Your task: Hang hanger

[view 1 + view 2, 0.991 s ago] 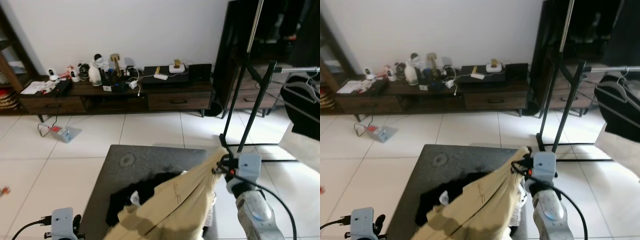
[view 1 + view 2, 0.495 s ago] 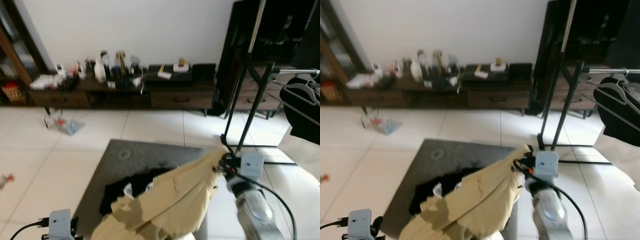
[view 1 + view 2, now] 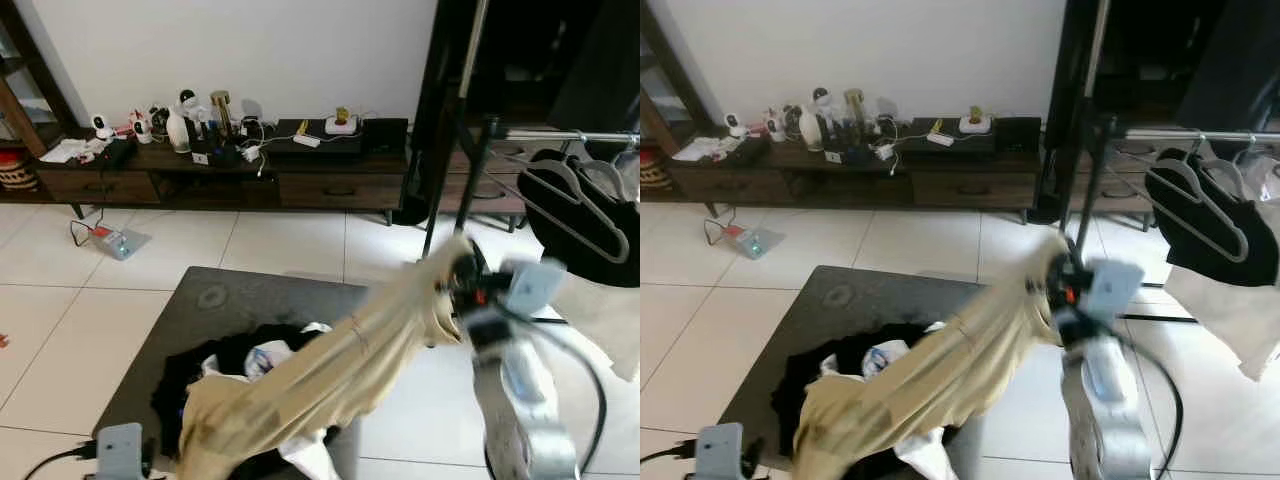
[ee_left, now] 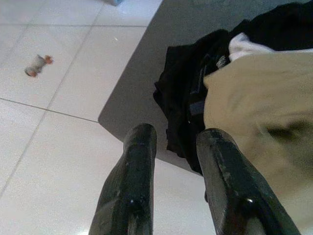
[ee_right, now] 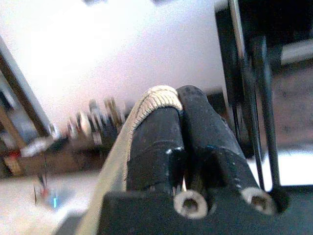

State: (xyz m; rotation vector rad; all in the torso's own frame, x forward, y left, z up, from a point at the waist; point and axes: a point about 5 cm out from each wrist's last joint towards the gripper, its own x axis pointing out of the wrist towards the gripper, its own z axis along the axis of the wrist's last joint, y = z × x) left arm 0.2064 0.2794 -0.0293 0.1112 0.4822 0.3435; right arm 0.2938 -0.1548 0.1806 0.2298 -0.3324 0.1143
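Observation:
My right gripper [image 3: 458,272] is shut on the hem of a beige garment [image 3: 340,365], held up at chest height beside the clothes rack; the right wrist view shows the beige hem [image 5: 154,98] pinched between its fingers [image 5: 198,115]. The garment stretches down in a long band to a pile of black clothes [image 3: 205,365] on the dark low table [image 3: 225,300]. A grey hanger [image 3: 565,195] with a dark garment [image 3: 1220,240] hangs on the rack's rail [image 3: 560,133]. My left gripper [image 4: 177,136] hangs open over the table's near corner, nothing between its fingers.
The rack's black posts [image 3: 445,165] stand just behind my right gripper. A white cloth [image 3: 1225,310] hangs low at the far right. A low wooden cabinet [image 3: 230,175] with bottles and gadgets lines the wall. A small device with a cable [image 3: 118,242] lies on the tiled floor.
My right gripper has risen and gone toward the rack with the beige garment, pulling it into a taut band off the pile. The camera has shifted. The left arm stays low.

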